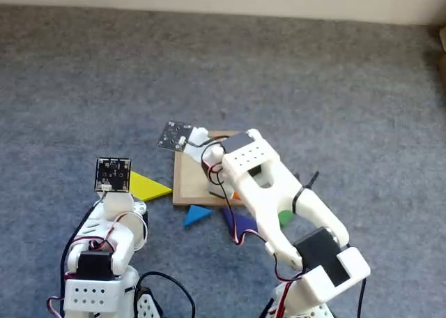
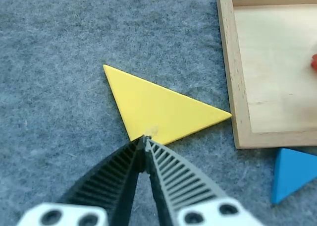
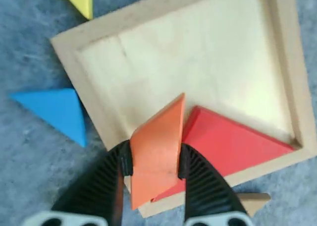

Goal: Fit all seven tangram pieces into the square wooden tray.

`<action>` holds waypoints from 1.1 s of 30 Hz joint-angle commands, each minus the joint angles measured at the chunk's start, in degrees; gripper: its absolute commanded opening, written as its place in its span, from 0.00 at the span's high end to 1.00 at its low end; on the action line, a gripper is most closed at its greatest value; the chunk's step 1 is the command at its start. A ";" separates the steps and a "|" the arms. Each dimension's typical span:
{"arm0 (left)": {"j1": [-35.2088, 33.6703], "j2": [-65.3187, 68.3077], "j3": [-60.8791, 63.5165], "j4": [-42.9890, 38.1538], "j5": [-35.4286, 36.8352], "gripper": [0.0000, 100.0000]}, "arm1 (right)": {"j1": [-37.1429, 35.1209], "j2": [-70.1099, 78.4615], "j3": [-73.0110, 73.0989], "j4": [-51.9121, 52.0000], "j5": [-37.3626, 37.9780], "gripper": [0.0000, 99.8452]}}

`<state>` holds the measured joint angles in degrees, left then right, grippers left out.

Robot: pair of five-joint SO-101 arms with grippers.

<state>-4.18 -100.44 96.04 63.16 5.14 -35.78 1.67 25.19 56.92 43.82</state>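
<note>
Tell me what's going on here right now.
The right gripper holds an orange piece over the wooden tray, where a red triangle already lies. The left gripper is shut, its tip at the yellow triangle's edge beside the tray. A blue triangle lies outside too.

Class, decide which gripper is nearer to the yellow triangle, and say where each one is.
Left. The left gripper has its shut tips at the edge of the yellow triangle. The right gripper is farther off, holding the orange piece over the wooden tray.
</note>
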 commanded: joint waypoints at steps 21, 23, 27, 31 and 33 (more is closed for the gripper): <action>0.48 -1.36 1.27 0.18 -0.44 0.99 | -0.31 -4.26 1.63 -1.89 0.62 0.84; 0.48 -1.36 1.27 0.18 -0.44 0.99 | -0.31 -4.26 1.63 -1.27 0.62 0.84; 0.48 -1.36 1.27 0.18 -0.44 0.99 | -0.40 -6.37 1.19 3.56 0.53 0.84; 0.48 -1.36 1.27 0.18 -0.44 0.99 | -0.31 -12.18 0.66 3.38 -5.36 0.93; 0.48 -1.36 1.27 0.18 -0.44 0.99 | -0.31 -14.11 0.57 1.98 -8.70 0.98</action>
<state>-4.18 -100.44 96.04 63.16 5.14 -35.87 -6.95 27.74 59.82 39.43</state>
